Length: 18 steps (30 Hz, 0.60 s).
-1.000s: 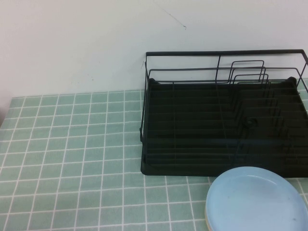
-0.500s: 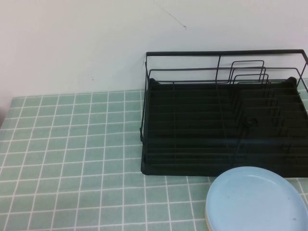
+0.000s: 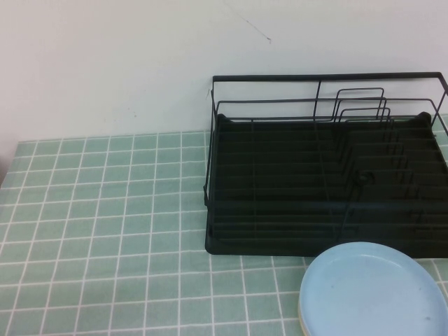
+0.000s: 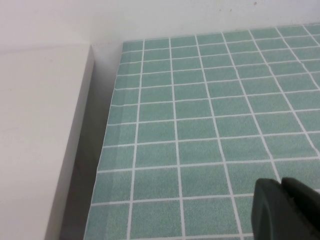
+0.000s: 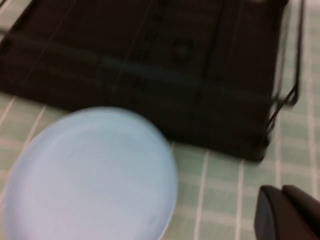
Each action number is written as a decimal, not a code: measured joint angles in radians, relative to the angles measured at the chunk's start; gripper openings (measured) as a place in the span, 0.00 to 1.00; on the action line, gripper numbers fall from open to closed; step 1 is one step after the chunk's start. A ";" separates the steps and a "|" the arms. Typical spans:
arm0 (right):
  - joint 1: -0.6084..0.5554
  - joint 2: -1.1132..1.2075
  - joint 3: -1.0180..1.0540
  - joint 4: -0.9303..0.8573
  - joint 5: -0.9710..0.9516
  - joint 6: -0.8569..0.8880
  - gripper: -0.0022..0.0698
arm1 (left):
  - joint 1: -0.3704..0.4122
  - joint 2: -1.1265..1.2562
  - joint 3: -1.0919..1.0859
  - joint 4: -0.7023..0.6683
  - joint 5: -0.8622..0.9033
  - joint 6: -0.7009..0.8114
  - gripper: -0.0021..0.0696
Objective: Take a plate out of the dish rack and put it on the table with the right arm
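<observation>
The plate [image 3: 373, 290] is seen lying flat on the table [image 3: 105, 231] at the near right, its far rim just in front of the dish rack's [image 3: 325, 168] front edge. The right gripper [image 5: 289, 212] is held above the tiles beside the plate, apart from it, fingers pressed together and holding nothing. The left gripper [image 4: 286, 210] is placed over bare tiles near the table's left edge, likewise closed and empty. Farther back, the rack is backed by a white wall [image 3: 105, 63]
</observation>
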 joint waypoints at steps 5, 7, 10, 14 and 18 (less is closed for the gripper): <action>-0.027 -0.182 0.321 0.000 -0.387 -0.043 0.03 | 0.000 0.000 0.000 0.000 0.000 0.000 0.02; -0.028 -0.273 0.457 0.000 -0.520 -0.050 0.03 | 0.000 0.000 0.000 0.000 0.000 0.000 0.02; -0.028 -0.388 0.610 0.000 -0.661 -0.060 0.03 | 0.000 0.000 0.000 0.000 0.000 0.000 0.02; -0.028 -0.512 0.672 0.015 -0.650 -0.062 0.03 | 0.000 0.000 0.000 0.000 0.000 0.000 0.02; -0.028 -0.560 0.675 0.005 -0.485 -0.063 0.03 | 0.000 0.000 0.000 0.000 0.000 0.000 0.02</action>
